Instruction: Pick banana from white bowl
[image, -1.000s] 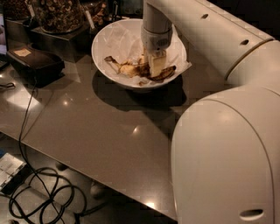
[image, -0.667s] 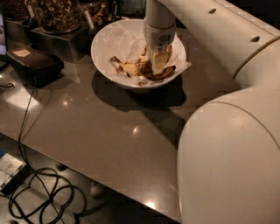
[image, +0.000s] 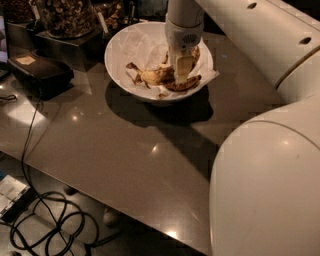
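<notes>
The white bowl (image: 120, 55), lined with crumpled white paper, stands at the back of the dark table. The banana (image: 154, 76), dull yellow with brown blotches, lies in the bowl's bottom with a darker brown piece (image: 186, 85) beside it. My gripper (image: 181, 75) reaches straight down into the bowl from above. Its tip is at the banana's right end, between the yellow part and the brown piece. Whether it holds the banana is hidden by the wrist.
Glass jars of dried snacks (image: 65, 15) stand behind the bowl at the left. A black box (image: 40, 72) sits at the table's left edge. Cables (image: 45, 225) lie on the floor below. My white arm and body (image: 270, 190) fill the right side.
The gripper stays down in the bowl at the banana, shifted only slightly. My body has edged a little to the right in the view.
</notes>
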